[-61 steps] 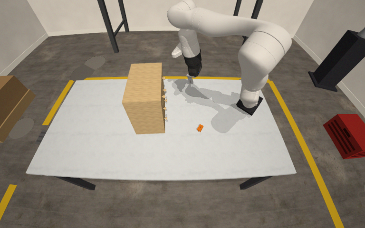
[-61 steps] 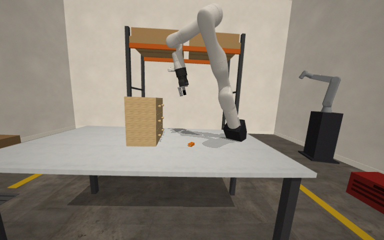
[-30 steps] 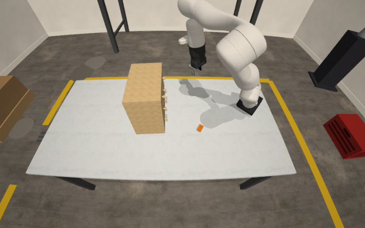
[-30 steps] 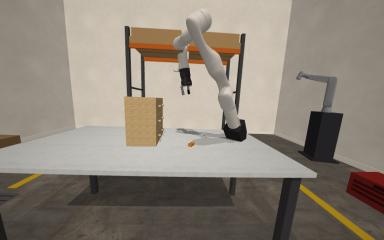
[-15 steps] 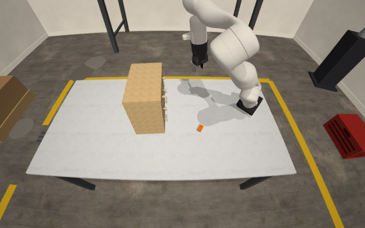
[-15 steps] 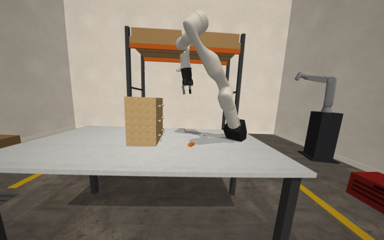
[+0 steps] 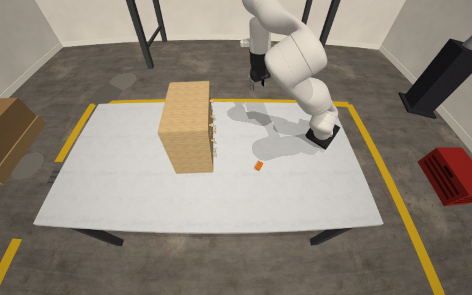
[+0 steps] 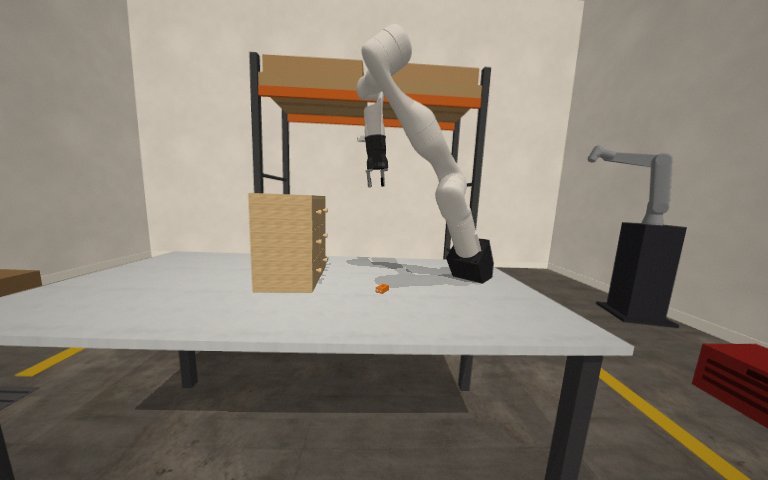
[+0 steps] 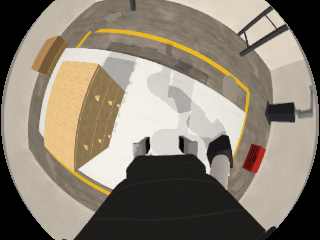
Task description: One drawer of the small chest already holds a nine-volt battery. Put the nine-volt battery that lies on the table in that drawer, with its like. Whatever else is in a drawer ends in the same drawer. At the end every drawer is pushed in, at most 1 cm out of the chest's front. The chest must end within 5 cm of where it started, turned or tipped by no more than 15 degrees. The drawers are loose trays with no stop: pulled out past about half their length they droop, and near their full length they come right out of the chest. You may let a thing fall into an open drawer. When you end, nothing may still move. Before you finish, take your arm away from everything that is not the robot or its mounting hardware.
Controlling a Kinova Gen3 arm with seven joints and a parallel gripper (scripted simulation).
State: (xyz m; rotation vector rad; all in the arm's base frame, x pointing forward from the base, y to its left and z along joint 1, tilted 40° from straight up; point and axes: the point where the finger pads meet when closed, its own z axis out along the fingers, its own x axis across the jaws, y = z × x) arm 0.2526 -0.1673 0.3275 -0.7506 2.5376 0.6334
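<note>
My black two-finger gripper (image 8: 376,181) hangs wide open and empty, high above the white table (image 8: 169,316) and off the knobbed front of the tall light-wood chest of drawers (image 8: 281,249). The small orange nine-volt battery (image 8: 382,288) lies on the table, well apart from the chest. Every drawer looks shut (so I can't tell which holds the twin). Pulling one too far risks drooping, or dragging the chest.
</note>
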